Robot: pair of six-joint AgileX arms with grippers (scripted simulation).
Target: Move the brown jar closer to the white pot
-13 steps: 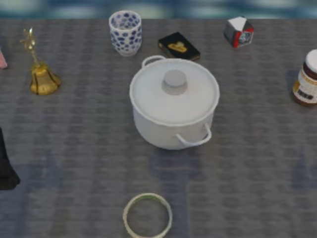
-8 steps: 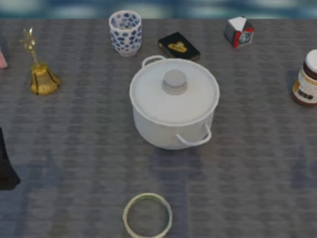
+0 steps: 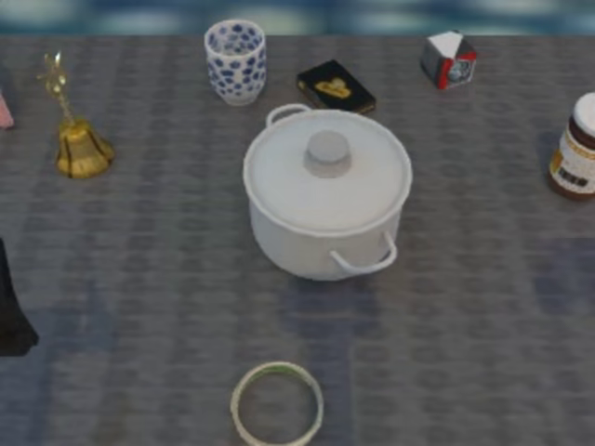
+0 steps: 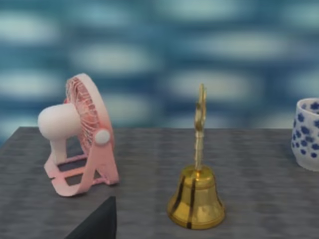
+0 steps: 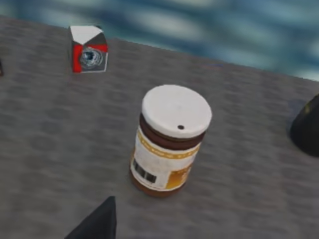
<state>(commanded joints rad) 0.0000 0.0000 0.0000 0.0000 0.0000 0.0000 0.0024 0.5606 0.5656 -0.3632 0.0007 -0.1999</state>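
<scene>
The brown jar stands upright at the table's far right edge, with a white lid and a yellow-and-white label. The right wrist view shows the jar close ahead, standing alone with nothing touching it. The white pot sits lidded at the table's middle, well to the left of the jar. Only a dark tip of my right gripper shows, short of the jar. This gripper is outside the top view. My left gripper is parked at the left edge.
A blue-dotted cup, a black box and a red-white cube line the back. A gold bell and pink fan stand at the left. A pale ring lies in front. A dark shape sits beside the jar.
A shadow on the table's right side has shifted toward the back, nearer the jar. No object has moved.
</scene>
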